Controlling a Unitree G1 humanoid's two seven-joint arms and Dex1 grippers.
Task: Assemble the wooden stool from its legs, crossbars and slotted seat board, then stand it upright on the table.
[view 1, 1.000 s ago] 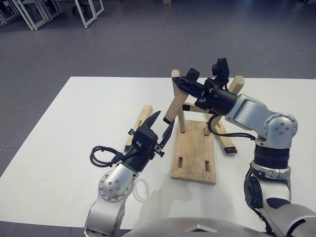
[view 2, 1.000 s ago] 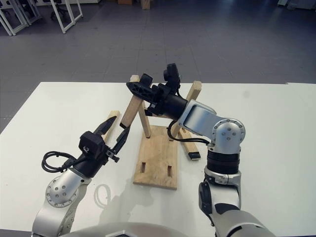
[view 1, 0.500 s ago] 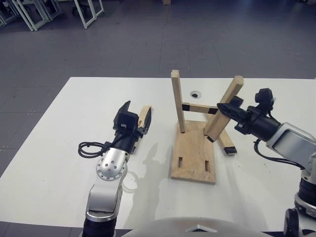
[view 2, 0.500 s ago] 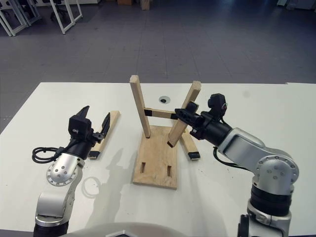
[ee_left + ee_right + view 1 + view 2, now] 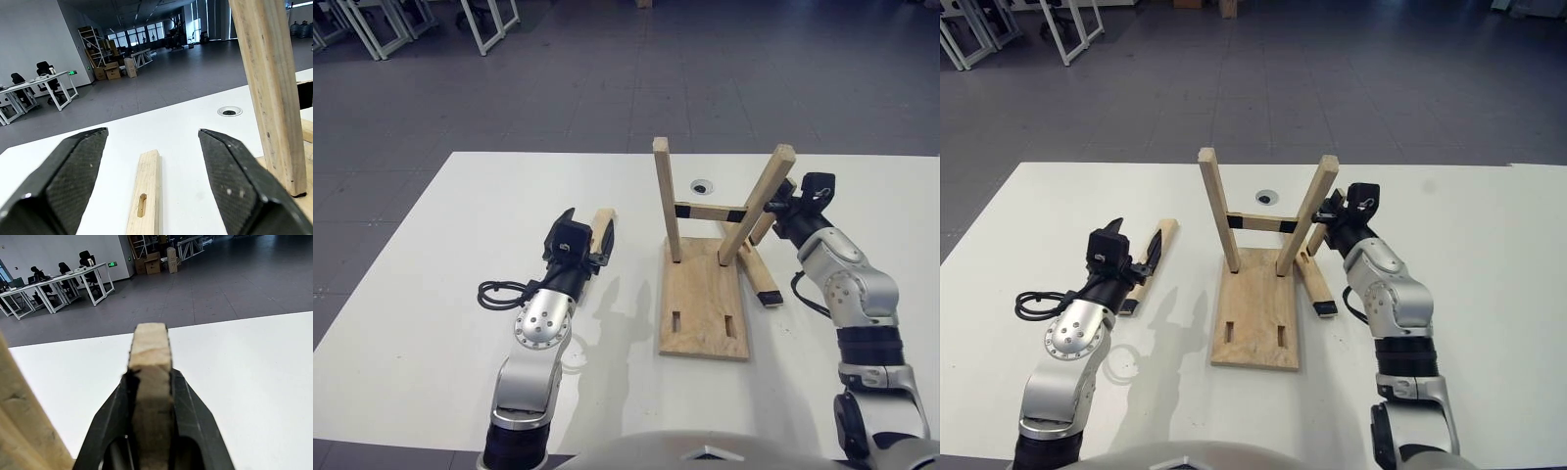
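Wooden crossbar (image 5: 150,345) clamped, right pincer (image 5: 780,208) swung rightward

The left gripper (image 5: 151,144) hangs spread wide above the white table (image 5: 190,128); a slotted wooden leg (image 5: 145,198) lies at its twelve o'clock, an upright leg (image 5: 269,88) at two.

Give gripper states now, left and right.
Left gripper: open, empty, at the loose leg.
Right gripper: shut on a wooden bar.

There was one seat board (image 5: 703,313), two upright legs (image 5: 662,196) joined by one crossbar (image 5: 710,211), and two loose sticks (image 5: 600,230) lying on the one counter (image 5: 460,294). A third stick (image 5: 150,345) sat in the right end effector (image 5: 150,376).
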